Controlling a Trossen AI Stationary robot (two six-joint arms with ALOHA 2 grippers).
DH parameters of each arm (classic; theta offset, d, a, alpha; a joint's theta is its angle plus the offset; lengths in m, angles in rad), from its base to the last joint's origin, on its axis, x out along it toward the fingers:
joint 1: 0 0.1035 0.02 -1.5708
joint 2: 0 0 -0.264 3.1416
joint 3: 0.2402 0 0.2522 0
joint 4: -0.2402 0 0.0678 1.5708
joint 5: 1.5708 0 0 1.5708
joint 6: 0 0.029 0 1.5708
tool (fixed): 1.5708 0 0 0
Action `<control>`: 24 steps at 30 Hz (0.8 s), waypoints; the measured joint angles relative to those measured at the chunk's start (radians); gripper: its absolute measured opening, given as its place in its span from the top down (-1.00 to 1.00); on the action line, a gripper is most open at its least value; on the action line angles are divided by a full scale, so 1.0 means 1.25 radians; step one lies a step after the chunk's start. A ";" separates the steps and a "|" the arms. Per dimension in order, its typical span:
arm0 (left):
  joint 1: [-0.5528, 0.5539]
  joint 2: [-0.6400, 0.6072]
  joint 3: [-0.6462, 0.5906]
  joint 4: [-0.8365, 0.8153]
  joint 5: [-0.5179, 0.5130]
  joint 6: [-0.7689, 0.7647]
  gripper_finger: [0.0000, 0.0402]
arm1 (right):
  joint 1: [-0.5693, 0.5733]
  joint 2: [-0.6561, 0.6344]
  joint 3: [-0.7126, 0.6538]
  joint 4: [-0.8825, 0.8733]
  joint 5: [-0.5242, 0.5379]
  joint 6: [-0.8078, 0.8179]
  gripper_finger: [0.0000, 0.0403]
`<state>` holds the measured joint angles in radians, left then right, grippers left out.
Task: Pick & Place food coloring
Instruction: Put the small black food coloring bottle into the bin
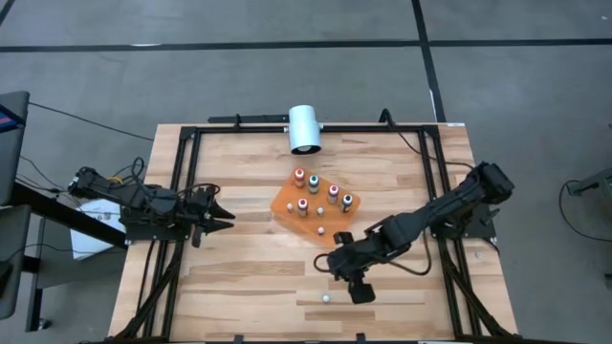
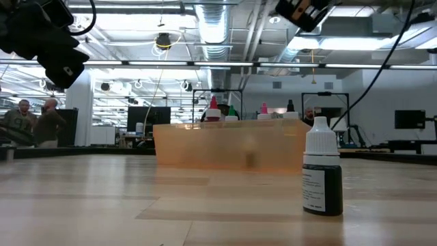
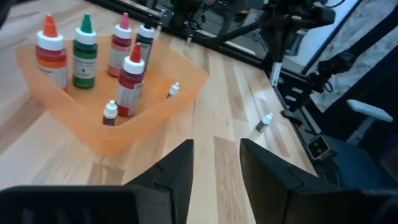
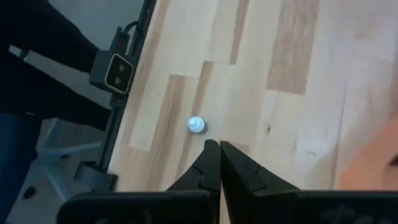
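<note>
An orange tray [image 1: 287,205] in the middle of the table holds several food coloring bottles [image 3: 84,53] standing upright, with red, green, pink and dark tops. One tiny bottle [image 1: 326,297] with a white cap and dark contents [image 2: 322,174] stands alone on the wood near the front edge. My right gripper [image 4: 219,154] is shut and slants down, its tips just short of that bottle [image 4: 196,124] and above it. My left gripper [image 3: 216,163] stands open over the table's left side, pointing toward the tray [image 3: 155,112], with nothing between its fingers.
A large white cylinder [image 1: 304,129] lies at the far edge behind the tray. Black frame rails [image 1: 177,191] run along the table's left, right and far sides. White paper [image 1: 91,225] lies off the left edge. Bare wood spreads around the lone bottle.
</note>
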<state>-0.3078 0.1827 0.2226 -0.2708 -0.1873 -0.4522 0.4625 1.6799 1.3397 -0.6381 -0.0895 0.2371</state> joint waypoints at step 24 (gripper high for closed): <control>-0.016 -0.044 0.000 -0.052 0.061 0.000 0.39 | -0.004 0.181 0.109 -0.015 -0.118 -0.021 0.59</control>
<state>-0.3279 0.1280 0.2226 -0.3353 -0.1115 -0.4519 0.4576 1.9057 1.4761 -0.6563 -0.2367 0.2109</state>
